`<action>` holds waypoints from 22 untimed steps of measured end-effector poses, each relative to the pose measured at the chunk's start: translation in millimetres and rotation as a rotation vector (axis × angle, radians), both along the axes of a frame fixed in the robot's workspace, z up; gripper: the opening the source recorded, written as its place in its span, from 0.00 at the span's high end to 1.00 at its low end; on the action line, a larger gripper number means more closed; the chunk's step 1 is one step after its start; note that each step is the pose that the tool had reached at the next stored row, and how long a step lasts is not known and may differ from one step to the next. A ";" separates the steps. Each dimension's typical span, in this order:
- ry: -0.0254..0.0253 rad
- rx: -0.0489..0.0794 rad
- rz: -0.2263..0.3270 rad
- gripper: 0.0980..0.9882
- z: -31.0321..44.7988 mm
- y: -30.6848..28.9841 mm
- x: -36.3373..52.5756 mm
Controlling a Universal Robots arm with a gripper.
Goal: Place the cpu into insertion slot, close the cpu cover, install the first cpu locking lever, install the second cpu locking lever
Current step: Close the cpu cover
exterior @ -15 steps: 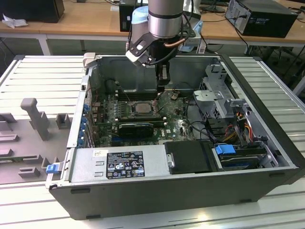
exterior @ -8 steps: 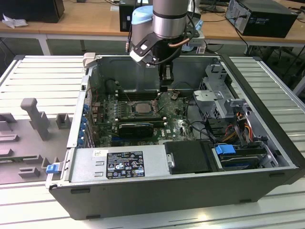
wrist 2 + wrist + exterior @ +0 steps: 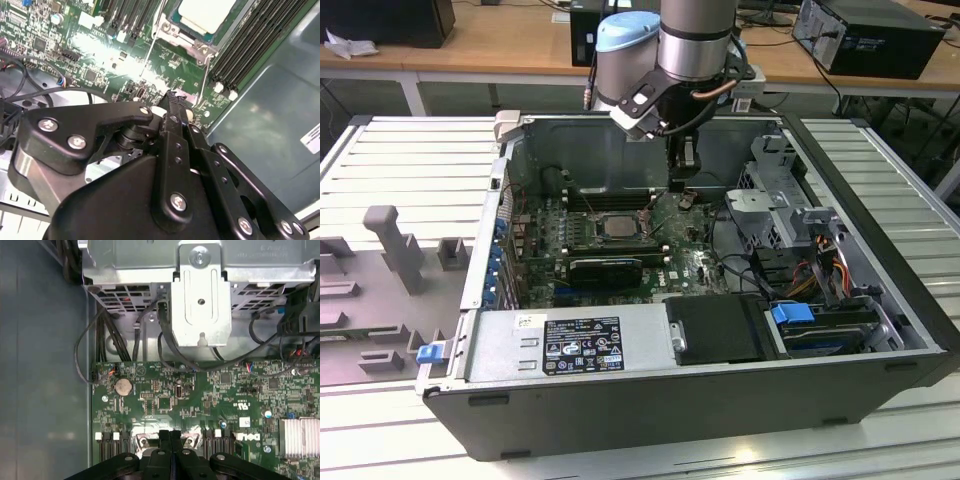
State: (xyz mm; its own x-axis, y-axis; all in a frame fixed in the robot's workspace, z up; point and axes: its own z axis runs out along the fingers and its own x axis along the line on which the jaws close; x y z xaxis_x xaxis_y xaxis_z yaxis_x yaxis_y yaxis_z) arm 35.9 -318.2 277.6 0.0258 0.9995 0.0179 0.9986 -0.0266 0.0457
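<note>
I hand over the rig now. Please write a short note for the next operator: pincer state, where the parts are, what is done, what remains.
Pincer: shut, nothing seen in it, low over the motherboard, off to one side of the socket.
Cpu: lying in the insertion slot; this step looks done.
Cpu cover: seems down around the chip.
Locking levers: thin wires beside the socket; latched or not, I cannot tell, so treat as remaining.

Silver cpu [image 3: 207, 14] flat in insertion slot [image 3: 173, 21]
</note>
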 end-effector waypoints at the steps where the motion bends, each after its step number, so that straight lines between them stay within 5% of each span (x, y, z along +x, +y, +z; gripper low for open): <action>1: 0.0001 0.000 0.000 0.99 -0.1 0.0 1.1; 13: 0.0057 0.000 0.000 0.99 -17.5 0.0 7.1; 17: 0.0067 0.000 0.000 0.99 -17.2 0.0 9.2; 19: 0.0112 0.000 0.000 0.99 -16.0 0.0 11.3; 22: 0.0251 0.000 0.000 0.99 -16.0 0.0 19.4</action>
State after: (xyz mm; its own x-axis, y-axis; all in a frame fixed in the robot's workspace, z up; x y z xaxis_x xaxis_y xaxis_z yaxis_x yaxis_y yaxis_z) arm 55.2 -318.2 261.6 0.0263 0.9995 0.0171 0.9994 -0.0267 0.0207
